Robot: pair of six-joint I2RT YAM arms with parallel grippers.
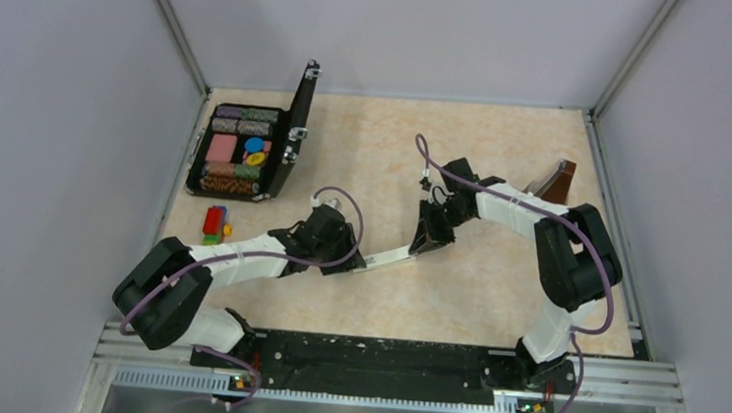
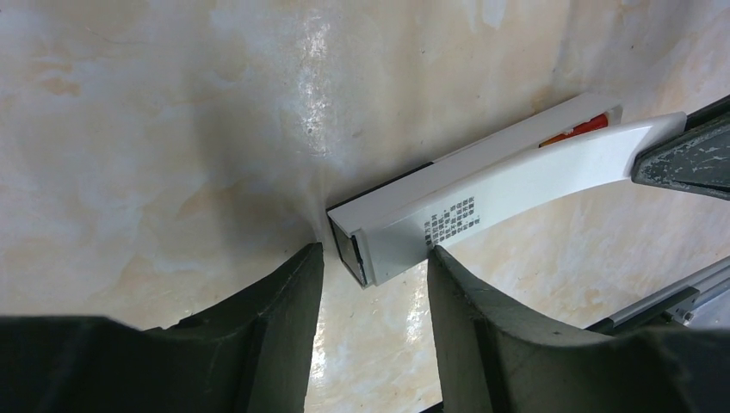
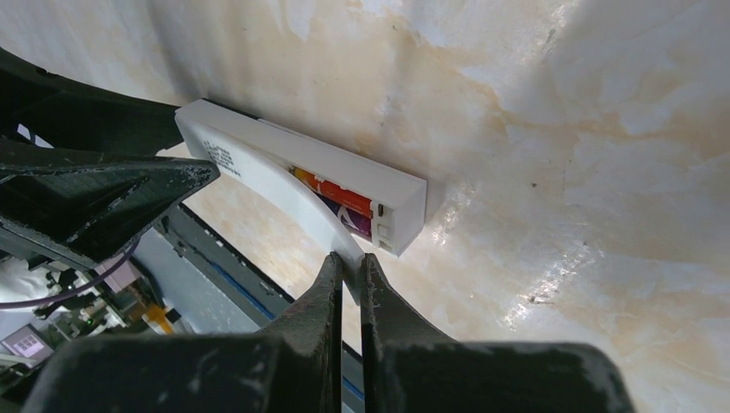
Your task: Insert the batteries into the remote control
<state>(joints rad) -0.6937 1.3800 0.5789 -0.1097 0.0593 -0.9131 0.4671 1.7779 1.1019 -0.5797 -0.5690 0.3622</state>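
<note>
Your remote control (image 1: 388, 257) sits mid-table, bridged between the two arms. Its left end is in the mouth of your left gripper (image 2: 374, 254) and its right end is next to your right gripper (image 3: 349, 262). It lies on its long edge, close to the table (image 1: 493, 295); whether it rests there or hangs just clear, you cannot tell from these views.

The left fingers stand on either side of the remote's end. One touches the white body and the other sits a sliver away, so that gripper is not truly clamped yet. Its job looks like an anchor, stopping the bar from sliding or rolling while the other end is worked.

Your right gripper is clenched tight on the free tip of the battery cover (image 3: 284, 185), a thin white strip. The strip is attached toward the left end of the remote and bowed outward at the right. Holding it by the tip gives you leverage to swing it over the bay.

Both batteries (image 3: 337, 202) lie side by side in the open compartment, the reddish one above the purple one. Loading therefore looks done, and closing the lid is what remains. Press the cover flat along the bay, and watch that the bowed plastic does not spring from the pinch or twist the remote out of the left fingers.
</note>
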